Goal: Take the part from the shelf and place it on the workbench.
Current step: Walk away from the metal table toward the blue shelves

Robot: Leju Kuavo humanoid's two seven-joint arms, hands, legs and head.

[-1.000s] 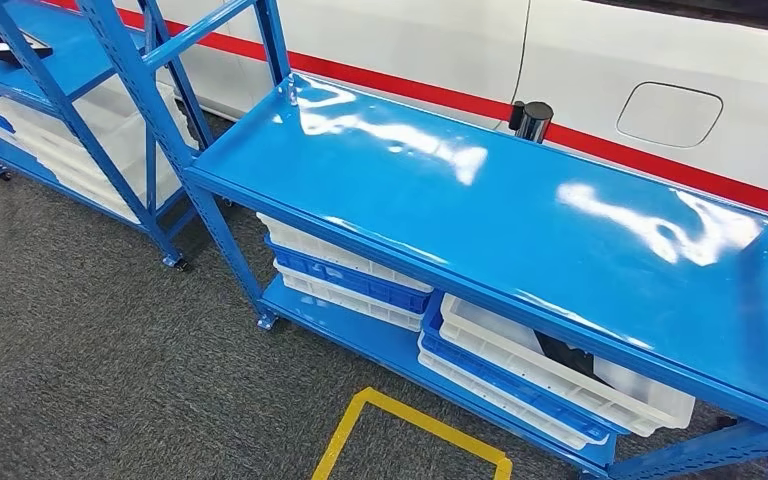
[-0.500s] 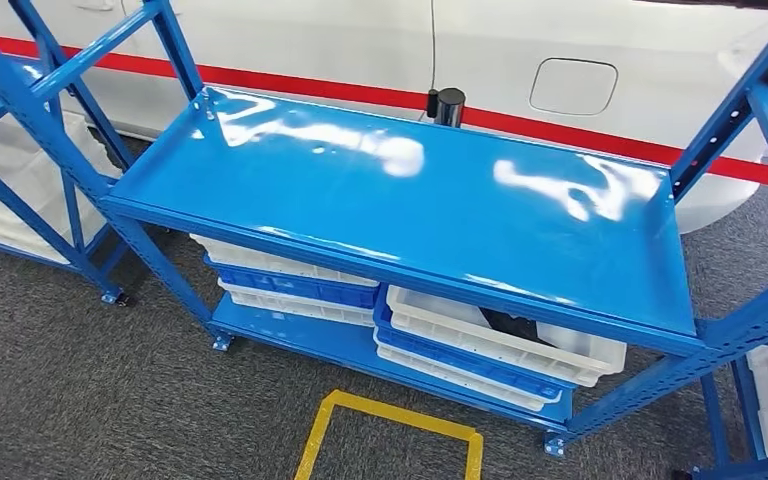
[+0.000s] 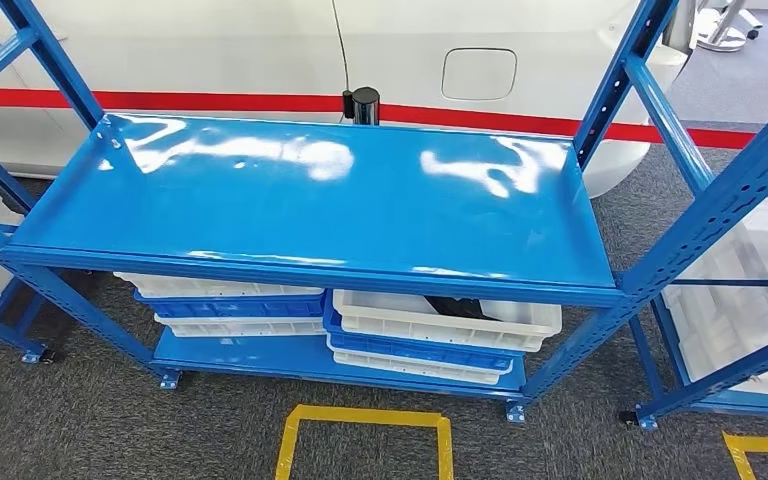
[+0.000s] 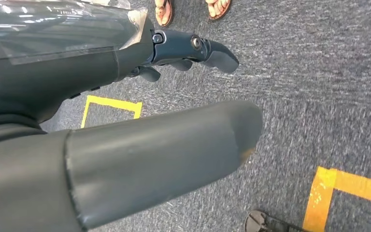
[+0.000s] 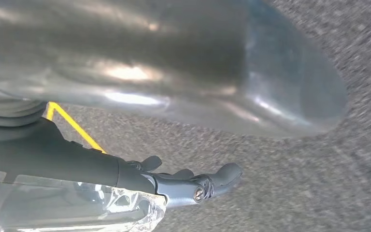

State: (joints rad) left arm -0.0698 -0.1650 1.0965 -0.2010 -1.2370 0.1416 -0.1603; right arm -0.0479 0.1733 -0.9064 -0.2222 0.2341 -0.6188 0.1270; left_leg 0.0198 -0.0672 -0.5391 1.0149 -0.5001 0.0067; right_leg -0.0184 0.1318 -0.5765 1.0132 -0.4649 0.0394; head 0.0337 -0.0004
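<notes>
White car body behind a red barrier belt fills the frame's top; yellow floor tape (image 3: 365, 417) bottom centre; sandalled feet (image 4: 193, 9) at top of the left wrist view.

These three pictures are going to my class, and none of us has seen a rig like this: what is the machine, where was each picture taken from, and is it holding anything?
It is a two-legged humanoid robot with two arms, each ending in a hand. The wide picture is from its head, looking down at a blue shelf unit whose top shelf is bare. White and blue trays are stacked on the bottom shelf, and a white vehicle stands behind a red barrier belt. The other two pictures come from cameras at the wrists, pointing at grey carpet with yellow floor tape. They show the left hand and the right hand. Both hold nothing, fingers apart. A person's sandalled feet stand nearby.
</notes>
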